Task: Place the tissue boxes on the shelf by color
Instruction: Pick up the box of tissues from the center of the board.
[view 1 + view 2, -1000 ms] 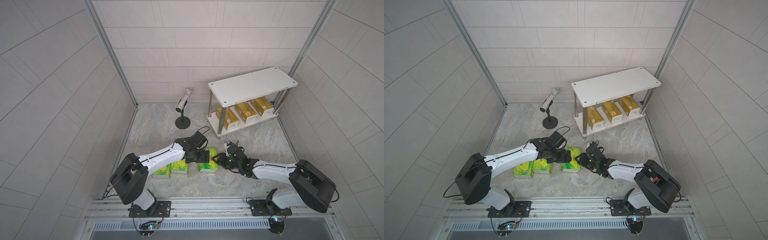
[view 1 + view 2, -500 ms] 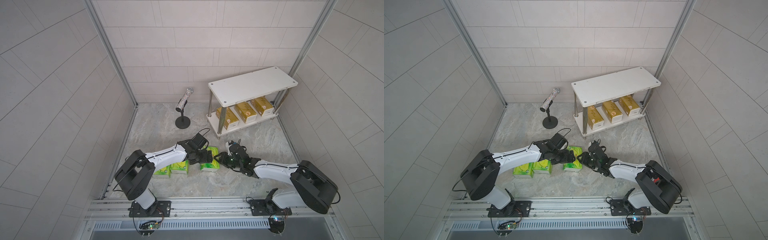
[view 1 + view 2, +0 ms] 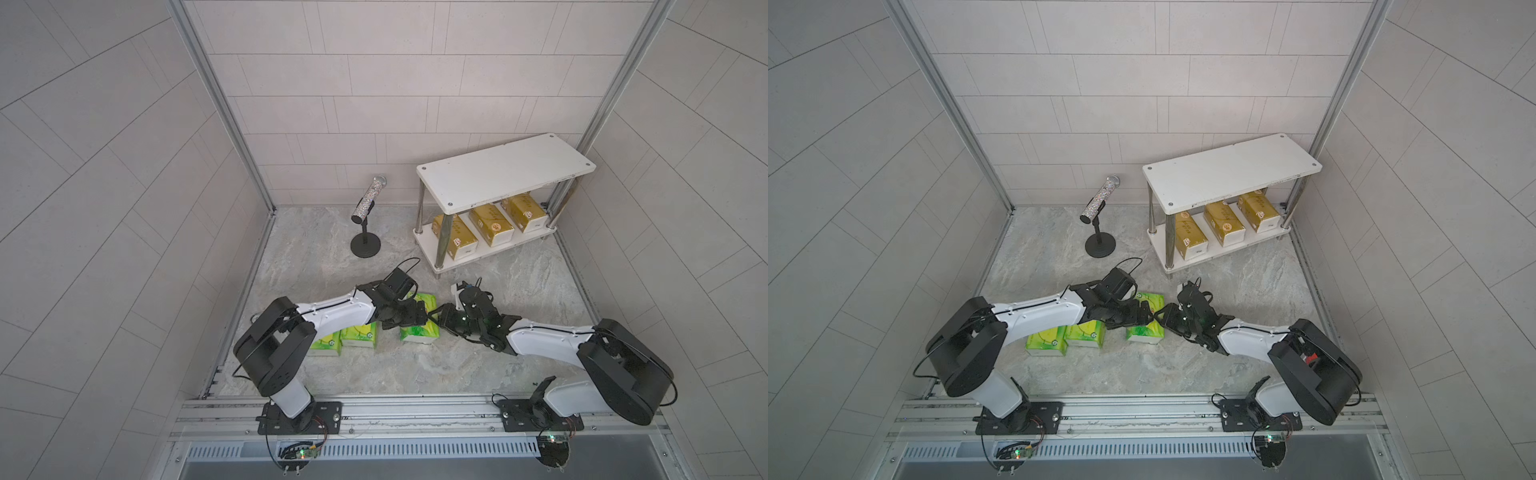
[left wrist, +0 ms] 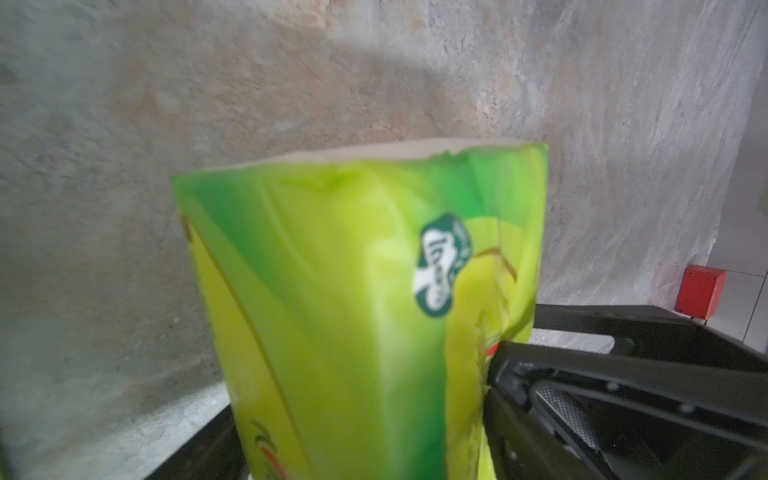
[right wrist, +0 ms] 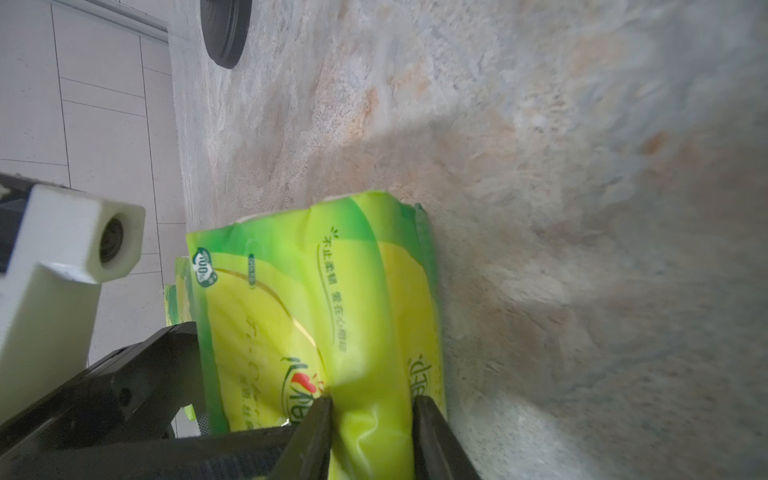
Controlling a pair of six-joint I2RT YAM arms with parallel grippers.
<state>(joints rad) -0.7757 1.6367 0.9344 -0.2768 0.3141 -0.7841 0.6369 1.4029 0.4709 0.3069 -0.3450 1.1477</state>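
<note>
- Near the front edge, left of centre: first green pack (image 3: pixel 326 344) and second green pack (image 3: pixel 360 336) lie flat and close side by side on the worktop (image 3: pixel 332 257), under the left arm.
- Near the back edge: stand (image 3: pixel 365 246), with its glitter cylinder tilted.
- Mid-worktop: left gripper (image 3: pixel 417 318) has its jaws either side of the third green pack (image 3: pixel 419 333), one finger against its side. A firm clamp cannot be confirmed.
- The third green pack rests just right of the second, with a gap between them.
- The right gripper (image 5: pixel 372 409) is pinched on the wrapper at that pack's right end.
- Back right corner: shelf (image 3: pixel 505 170), with three gold packs (image 3: pixel 490 224) in a row on its lower board.
</note>
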